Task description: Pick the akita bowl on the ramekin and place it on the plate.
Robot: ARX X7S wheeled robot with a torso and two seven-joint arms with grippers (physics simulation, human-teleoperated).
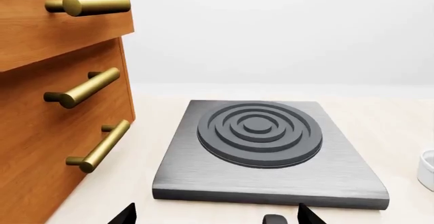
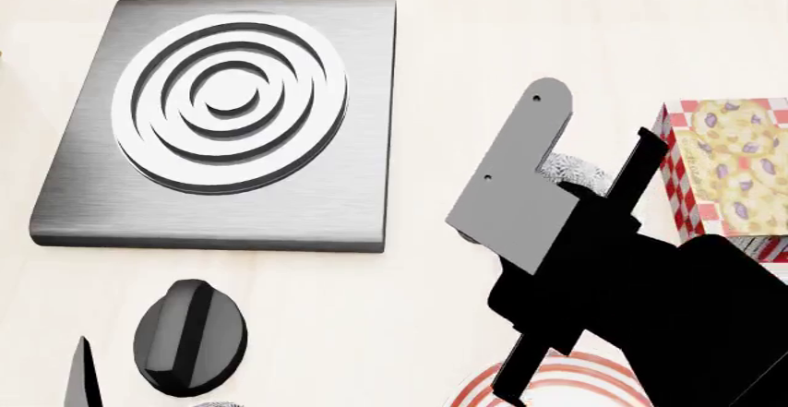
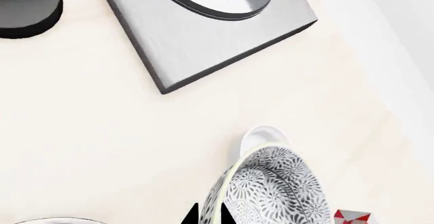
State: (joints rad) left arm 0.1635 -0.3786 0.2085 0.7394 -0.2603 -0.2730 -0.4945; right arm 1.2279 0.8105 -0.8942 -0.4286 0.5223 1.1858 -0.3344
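The akita bowl [image 3: 275,188], speckled black and white, hangs tilted in the right wrist view. My right gripper [image 3: 208,217] is shut on its pale rim, one fingertip on each side of the wall. Just beyond the bowl the white ramekin [image 3: 261,134] peeks out; I cannot tell if they touch. In the head view my right arm [image 2: 615,278] hides nearly all of the bowl [image 2: 574,171], and red rings of the plate [image 2: 579,375] show below the arm. My left gripper [image 1: 217,216] is open over bare counter in front of the burner slab.
A grey burner slab [image 2: 357,149] with raised rings lies at the left, a black knob [image 2: 185,335] in front of it. A red-checked food box [image 2: 726,162] stands at the right. Wooden drawers with brass handles [image 1: 88,89] stand beside the left gripper.
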